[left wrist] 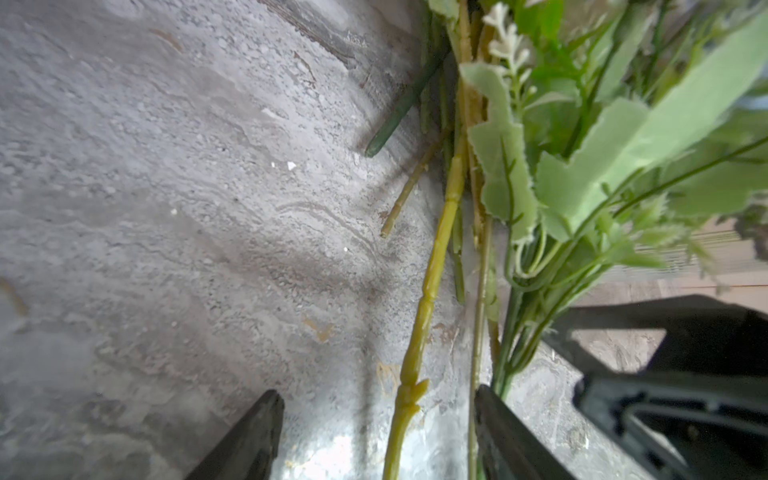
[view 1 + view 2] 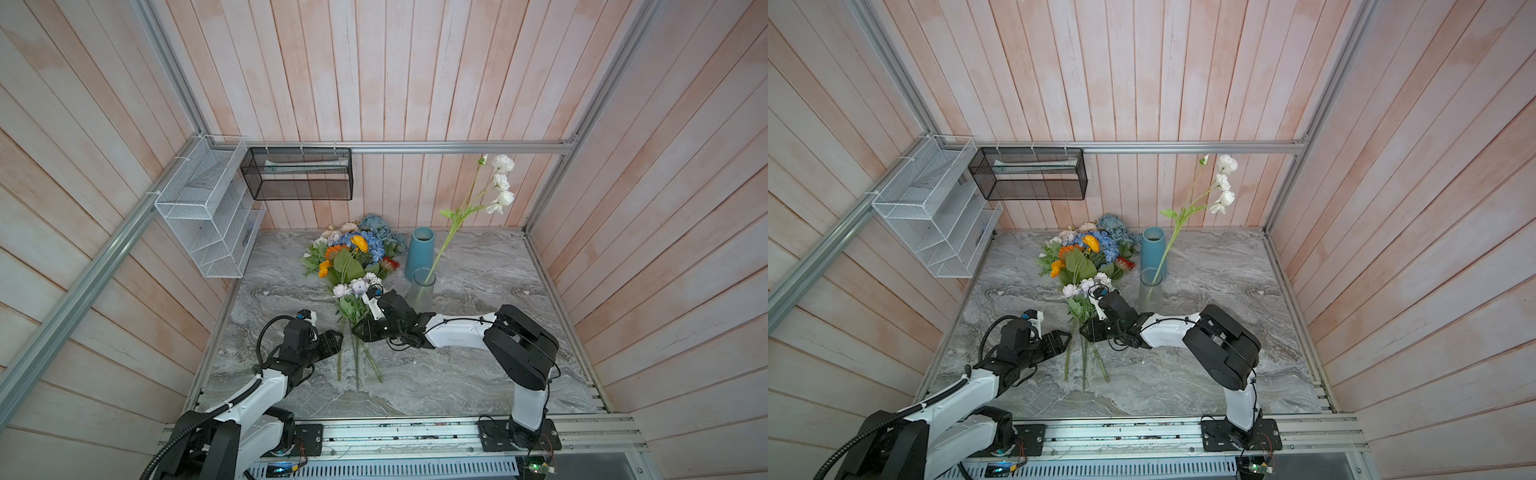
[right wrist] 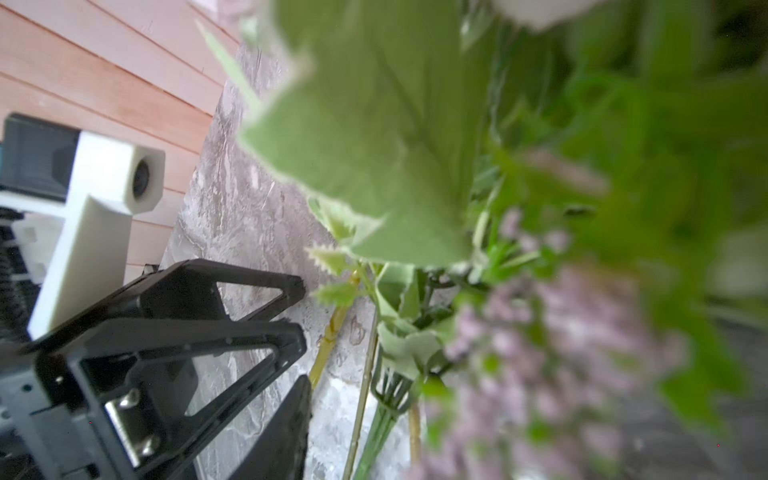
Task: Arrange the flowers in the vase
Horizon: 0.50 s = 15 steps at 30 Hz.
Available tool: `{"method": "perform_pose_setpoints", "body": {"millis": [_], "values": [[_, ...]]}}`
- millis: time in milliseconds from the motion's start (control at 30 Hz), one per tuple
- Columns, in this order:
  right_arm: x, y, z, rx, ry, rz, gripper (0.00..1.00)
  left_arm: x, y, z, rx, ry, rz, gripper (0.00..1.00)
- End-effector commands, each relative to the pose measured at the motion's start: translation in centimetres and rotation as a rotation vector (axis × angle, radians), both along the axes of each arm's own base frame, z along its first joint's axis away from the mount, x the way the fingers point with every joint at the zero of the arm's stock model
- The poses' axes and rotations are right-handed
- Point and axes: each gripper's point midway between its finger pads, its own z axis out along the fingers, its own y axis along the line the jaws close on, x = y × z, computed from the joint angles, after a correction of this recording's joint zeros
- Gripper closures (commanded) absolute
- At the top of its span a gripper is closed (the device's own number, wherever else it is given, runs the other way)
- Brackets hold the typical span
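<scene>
Both arms reach in low, their hands nearly tip to tip

The left arm [image 2: 266,386] stretches forward from its base at the near left edge. Its left hand [image 2: 334,338] lies low and points to the right, and in the left wrist view its two fingers [image 1: 249,436] stand well apart. The right arm [image 2: 457,332] rises from its base at the near right, folds sharply at the elbow [image 2: 519,345] and runs leftward almost level. The right hand [image 2: 360,330] points left, close to the left hand's tip but apart from it. Only one of its fingers [image 3: 286,419] shows, but the hand is partly open.
</scene>
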Motion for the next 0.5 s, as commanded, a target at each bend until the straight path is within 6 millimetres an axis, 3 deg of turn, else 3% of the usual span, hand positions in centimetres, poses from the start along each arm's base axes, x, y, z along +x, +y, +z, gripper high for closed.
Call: {"method": "perform_pose_setpoints", "body": {"millis": [0,300,467], "values": [[0.6,0.1,-1.3,-0.030,0.025,-0.021,0.55,1.2,-0.2,1.5,-0.006,-0.053,0.012,0.26],[3.2,0.0,-1.5,-0.059,-0.023,-0.102,0.57,1.3,-0.7,1.8,-0.027,-0.060,0.000,0.26],[4.4,-0.3,-0.1,-0.030,-0.052,-0.126,0.79,1.1,-1.5,2.9,-0.045,-0.074,-0.027,0.28]]}}
